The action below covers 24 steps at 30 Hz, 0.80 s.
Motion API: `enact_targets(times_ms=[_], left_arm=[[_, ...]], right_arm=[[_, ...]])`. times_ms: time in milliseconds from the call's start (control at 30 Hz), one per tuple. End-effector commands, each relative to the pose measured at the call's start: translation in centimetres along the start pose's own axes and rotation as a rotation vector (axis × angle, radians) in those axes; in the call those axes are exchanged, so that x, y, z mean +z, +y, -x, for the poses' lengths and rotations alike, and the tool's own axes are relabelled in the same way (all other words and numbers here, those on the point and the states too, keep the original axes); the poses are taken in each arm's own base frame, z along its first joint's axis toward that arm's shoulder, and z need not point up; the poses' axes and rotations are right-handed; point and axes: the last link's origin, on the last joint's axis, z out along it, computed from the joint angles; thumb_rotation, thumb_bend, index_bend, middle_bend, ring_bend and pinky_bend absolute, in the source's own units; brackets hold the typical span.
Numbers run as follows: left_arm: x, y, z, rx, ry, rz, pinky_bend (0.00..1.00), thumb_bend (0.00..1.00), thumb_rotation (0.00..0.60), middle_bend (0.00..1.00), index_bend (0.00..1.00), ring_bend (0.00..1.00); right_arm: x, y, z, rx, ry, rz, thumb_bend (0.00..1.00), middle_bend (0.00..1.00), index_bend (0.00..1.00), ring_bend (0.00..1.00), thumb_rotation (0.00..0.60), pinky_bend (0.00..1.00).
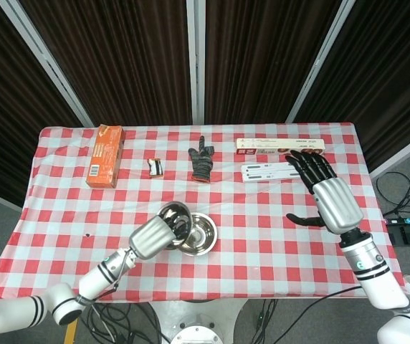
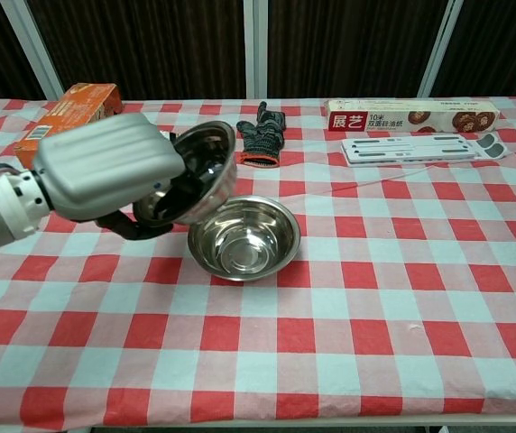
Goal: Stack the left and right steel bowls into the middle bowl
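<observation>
My left hand (image 2: 109, 174) (image 1: 152, 237) grips a steel bowl (image 2: 197, 171) (image 1: 175, 218) by its rim and holds it tilted in the air, just left of and above the middle bowl (image 2: 244, 237) (image 1: 199, 233). The middle bowl sits upright on the checked cloth and holds nothing. My right hand (image 1: 327, 193) hovers open over the right side of the table, fingers spread; the chest view does not show it. No other steel bowl shows in either view.
Along the back of the table lie an orange box (image 1: 105, 155) (image 2: 69, 113), a small dark packet (image 1: 155, 167) (image 2: 167, 143), a black glove (image 1: 202, 161) (image 2: 262, 133), a long wrap box (image 1: 279, 145) (image 2: 411, 115) and a white tray (image 2: 420, 147).
</observation>
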Motion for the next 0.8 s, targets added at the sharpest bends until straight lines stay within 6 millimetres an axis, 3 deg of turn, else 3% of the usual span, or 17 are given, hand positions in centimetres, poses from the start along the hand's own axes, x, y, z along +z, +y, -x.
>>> enact_targets(times_ms=[33,200,367,400,533,600,667,800], left_arm=[[0.9,1.9,-0.2,-0.015,0.001,0.025,0.76,0.37,0.600,0.72,0.71,0.64],[2.0,3.1,0.2,-0.006,0.004,0.040,0.76,0.37,0.600,0.72,0.71,0.64],[2.9,2.9,0.5,0.007,0.011,0.035,0.75,0.36,0.600,0.72,0.70,0.63],[2.9,2.8,0.6,0.011,0.007,0.037,0.74,0.35,0.600,0.70,0.67,0.62],[2.5,2.1,0.9,0.020,-0.028,0.063,0.59,0.25,0.600,0.53,0.37,0.44],[2.1,1.9,1.1,0.023,-0.054,0.069,0.43,0.21,0.600,0.42,0.27,0.31],[1.9,1.8,1.0,0.018,-0.068,0.067,0.32,0.18,0.600,0.33,0.22,0.22],[1.5,0.9,0.1,0.052,-0.077,0.037,0.30,0.16,0.600,0.29,0.21,0.19]], right_arm=[[0.0,0.0,-0.1,0.002,0.003,0.002,0.00,0.04,0.00,0.00,0.600,0.04],[0.1,0.0,0.0,0.004,0.000,0.006,0.00,0.04,0.00,0.00,0.600,0.04],[-0.1,0.3,0.1,0.002,-0.004,0.011,0.00,0.04,0.00,0.00,0.600,0.04],[-0.1,0.3,0.0,0.002,-0.003,0.012,0.00,0.04,0.00,0.00,0.600,0.04],[-0.3,0.7,-0.1,0.006,0.000,0.018,0.00,0.04,0.00,0.00,0.600,0.04],[-0.4,0.9,0.0,0.009,-0.001,0.022,0.00,0.04,0.00,0.00,0.600,0.04],[-0.5,1.0,0.0,0.010,-0.003,0.022,0.00,0.04,0.00,0.00,0.600,0.04],[-0.9,1.1,0.0,0.012,-0.002,0.020,0.00,0.04,0.00,0.00,0.600,0.04]])
